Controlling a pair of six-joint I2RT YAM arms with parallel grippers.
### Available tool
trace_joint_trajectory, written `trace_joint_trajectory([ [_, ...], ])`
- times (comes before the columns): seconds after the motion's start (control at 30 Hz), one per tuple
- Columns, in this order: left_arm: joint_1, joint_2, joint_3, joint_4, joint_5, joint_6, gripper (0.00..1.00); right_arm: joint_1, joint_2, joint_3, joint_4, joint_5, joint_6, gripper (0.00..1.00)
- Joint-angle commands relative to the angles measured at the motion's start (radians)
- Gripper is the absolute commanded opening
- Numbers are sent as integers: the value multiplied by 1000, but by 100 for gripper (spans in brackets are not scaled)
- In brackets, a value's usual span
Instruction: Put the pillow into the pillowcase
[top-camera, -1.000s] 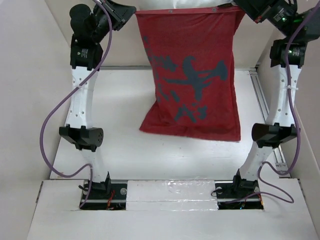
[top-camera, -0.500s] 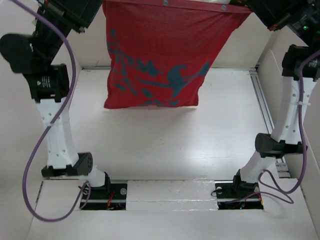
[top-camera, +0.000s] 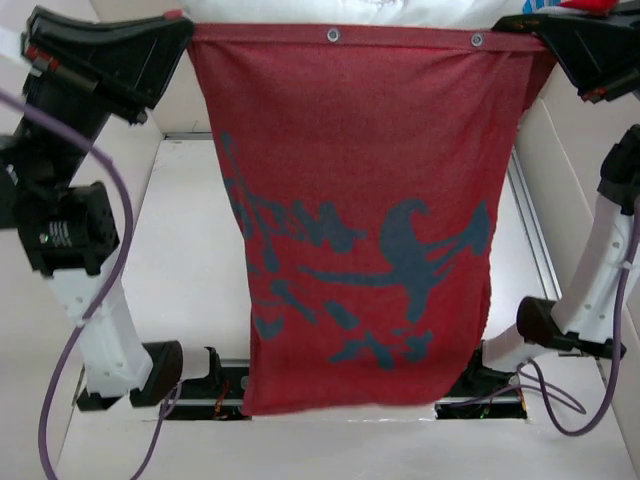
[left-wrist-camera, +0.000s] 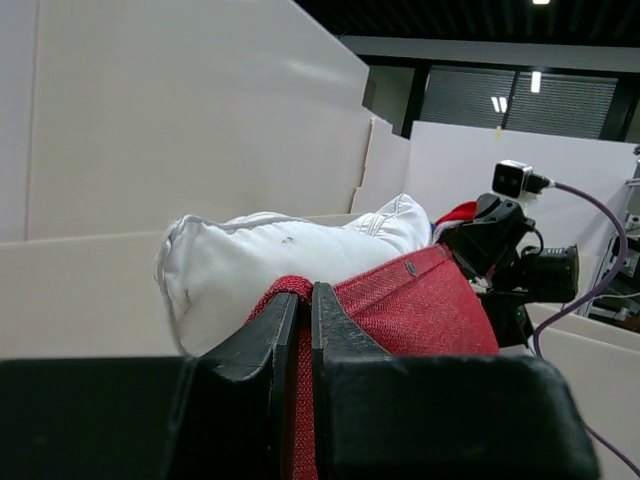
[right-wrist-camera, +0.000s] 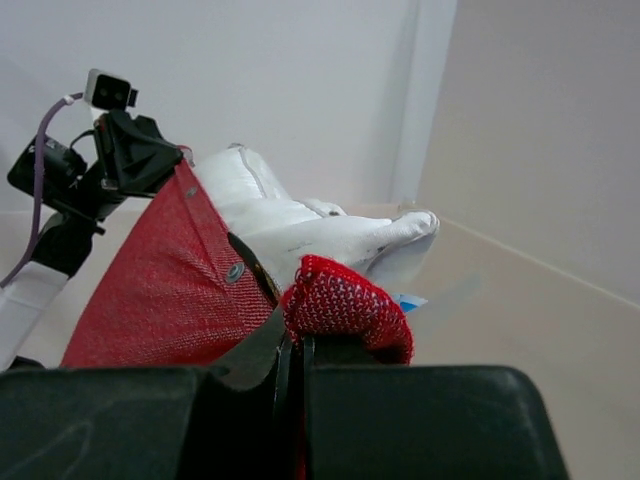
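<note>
Item: pillowcase (top-camera: 370, 230), red, duller side facing the top cam w/ dark print showing through. It hangs full length from its top hem, stretched taut btwn the two raised arms. Lower edge hangs loose, overlapping the arm bases in top view. Two metal snaps (top-camera: 333, 35) on the hem. Left gripper (top-camera: 183, 22): clamped on the top-left hem corner; its wrist view shows red fabric pinched btwn the black fingers (left-wrist-camera: 345, 340). Right gripper (top-camera: 525, 28): clamped on the top-right corner; its wrist view shows a small red bunch of hem sticking up out of the closed jaws. Pillow (left-wrist-camera: 260, 260): white, plump, sits in the case mouth, upper part bulging out above the hem, pointed corners visible. How far down inside it reaches: cannot tell. Misc: white table (top-camera: 190, 250) below; purple cable (top-camera: 60, 400) looping by the left arm.
</note>
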Motion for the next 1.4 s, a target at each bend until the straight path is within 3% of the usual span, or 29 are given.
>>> trace_joint_trajectory([
  [0.0,32,-95,-64,73,-208,67,0,-25,-73,-138,61,116,5,0],
  [0.07,32,-60,-143,67,-164,23,0,34,-100,-290,49,97,-44,0],
  [0.1,32,-22,-110,25,-146,12,0,75,-100,-352,9,64,-71,0],
  [0.13,32,21,-56,-68,-126,1,0,89,-100,-352,-51,50,-129,0],
  [0.2,32,116,48,-105,-72,-19,0,89,-69,-323,-122,8,-130,0],
  [0.23,32,103,18,-5,-72,-52,0,89,-69,-268,-107,8,-118,0],
  [0.33,32,49,67,8,-118,-16,0,4,-90,-155,-41,51,-81,0],
  [0.47,32,-37,6,8,-184,52,0,-51,-192,-287,-51,195,-90,0],
  [0.6,32,-17,-37,-50,-124,76,0,161,-108,-247,-411,155,-395,0],
  [0.63,32,-17,-52,-50,-100,76,0,196,-65,-222,-567,169,-436,0],
  [0.73,32,-40,-92,-50,-99,114,0,276,1,-38,-652,120,-446,0],
  [0.8,32,-52,-92,-102,-135,168,0,302,-9,40,-505,39,-362,0],
  [0.83,32,-52,-92,-102,-135,168,0,302,-32,13,-379,22,-290,0],
  [0.87,32,-52,-92,-116,-135,180,0,222,-96,-46,-173,31,-178,0],
  [0.9,32,-52,-92,-116,-135,180,0,221,-130,-47,-142,57,-165,0],
  [0.97,32,-62,-121,-115,-124,190,0,79,-264,-229,-102,133,-200,0],
  [1.03,32,-109,-193,-86,-124,190,0,84,-334,-492,-19,275,-191,0],
  [1.1,32,-132,-233,-21,-124,171,0,146,-226,-397,-309,257,-296,0],
  [1.13,32,-132,-234,-7,-115,158,0,210,-154,-286,-491,247,-364,0],
  [1.17,32,-132,-234,-7,-115,142,0,233,-87,-63,-634,235,-430,0],
  [1.2,32,-122,-211,-7,-115,131,0,255,-5,8,-766,224,-511,0],
  [1.23,32,-122,-179,-16,-124,121,0,269,-5,31,-728,136,-512,0],
  [1.27,32,-122,-178,-16,-124,121,0,278,-26,-80,-600,61,-469,0],
  [1.3,32,-137,-194,56,-133,121,0,278,-76,-208,-356,16,-276,0],
  [1.33,32,-202,-230,98,-194,121,0,278,-209,-328,41,38,-206,0],
  [1.37,32,-235,-305,129,-223,110,0,238,-262,-405,82,184,-191,0],
])
